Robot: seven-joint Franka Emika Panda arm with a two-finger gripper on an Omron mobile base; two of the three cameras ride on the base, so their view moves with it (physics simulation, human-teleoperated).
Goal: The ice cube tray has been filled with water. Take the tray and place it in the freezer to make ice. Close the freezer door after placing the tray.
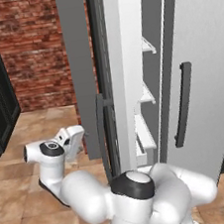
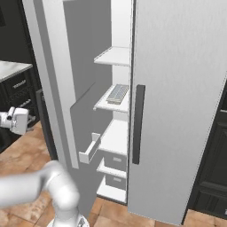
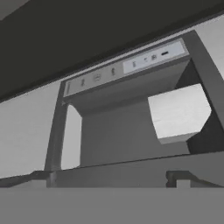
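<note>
Brick-walled kitchen, tiled floor. Flat pale grey ice cube tray (image 2: 118, 93) sits on white freezer shelf. Gripper (image 2: 17, 120) jaws spread, empty, outside tall silver-grey freezer door (image 1: 81, 73); pushing it shut comes next.

- Left base view looks forward from behind-left, edge-on at the open freezer door (image 1: 121, 72).
- Right base view, behind-right, shares the freezer (image 2: 116, 128) shelves.
- Hand view sits close to the dispenser panel (image 3: 131, 109).

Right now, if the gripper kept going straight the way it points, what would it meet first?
Most likely the freezer door: the hand view looks straight into its recessed dispenser panel. The open gripper is beside the door's outer face; depth is unclear.
</note>
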